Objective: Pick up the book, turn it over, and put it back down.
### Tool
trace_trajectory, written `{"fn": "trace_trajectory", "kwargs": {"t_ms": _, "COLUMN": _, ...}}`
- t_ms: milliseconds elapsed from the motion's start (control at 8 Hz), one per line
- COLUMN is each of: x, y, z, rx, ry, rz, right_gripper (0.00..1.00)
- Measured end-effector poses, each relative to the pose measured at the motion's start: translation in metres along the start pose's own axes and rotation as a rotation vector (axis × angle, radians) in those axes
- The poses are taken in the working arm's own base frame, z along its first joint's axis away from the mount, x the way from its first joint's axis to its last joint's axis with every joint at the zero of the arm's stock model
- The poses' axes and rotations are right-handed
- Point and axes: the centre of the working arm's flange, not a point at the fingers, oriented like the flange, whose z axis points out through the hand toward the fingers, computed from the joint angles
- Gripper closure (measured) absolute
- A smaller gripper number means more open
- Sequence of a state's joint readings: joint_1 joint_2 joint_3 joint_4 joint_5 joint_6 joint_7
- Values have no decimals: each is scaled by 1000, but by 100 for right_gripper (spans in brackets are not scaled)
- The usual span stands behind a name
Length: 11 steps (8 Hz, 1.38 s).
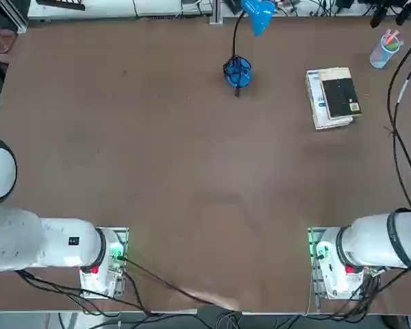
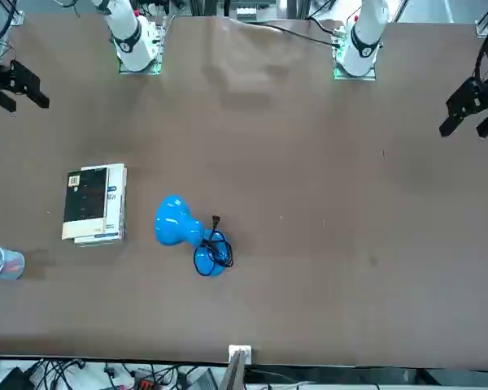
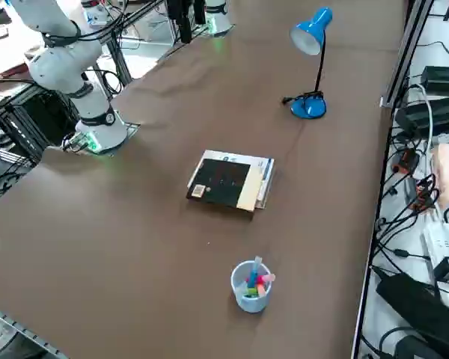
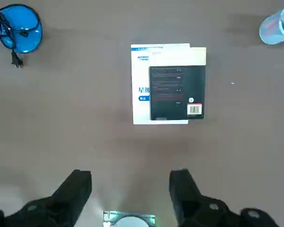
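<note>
- Biggest thing is the brown tabletop point(image 1: 178, 157). Far edge runs past the lamp and cup, and there's a wide stretch of bare surface between the books and the robot's side.
- Right end effector point(image 4: 131, 175) is up over the robot's side, released, fingers spread wide with nothing between them.
- Blue lamp point(image 2: 191, 236) sits off to the robot's left of the books, with a decent gap.
- White book point(image 4: 141, 104) lies flat under the small one, its blue print peeking out along one side.
- Small book point(image 4: 177, 92) is black panel up, cream strip at the far end, hanging a bit past the white book's right edge. It's out ahead of the end effector, lower down and well apart from it.
- Cup point(image 1: 385, 51) of colorful bits stands farther out, to the right.
</note>
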<state>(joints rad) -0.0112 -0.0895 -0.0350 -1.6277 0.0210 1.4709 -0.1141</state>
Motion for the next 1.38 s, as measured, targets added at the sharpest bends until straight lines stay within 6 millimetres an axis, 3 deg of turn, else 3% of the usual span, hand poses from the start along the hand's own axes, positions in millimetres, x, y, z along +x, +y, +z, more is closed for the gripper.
{"fn": "trace_trajectory", "kwargs": {"t_ms": 375, "x": 1, "y": -3, "z": 1, "rx": -10, "ry": -3, "rz": -4, "right_gripper": 0}}
{"fn": "trace_trajectory", "kwargs": {"t_ms": 625, "x": 8, "y": 10, "z": 14, "rx": -6, "ry": -27, "rz": 16, "right_gripper": 0}}
{"fn": "trace_trajectory", "kwargs": {"t_ms": 1000, "x": 42, "y": 82, "z": 79, "rx": 39, "ry": -80, "rz": -7, "right_gripper": 0}}
{"fn": "trace_trajectory", "kwargs": {"t_ms": 1375, "x": 58, "y": 184, "z": 161, "rx": 207, "ry": -58, "rz": -11, "right_gripper": 0}}
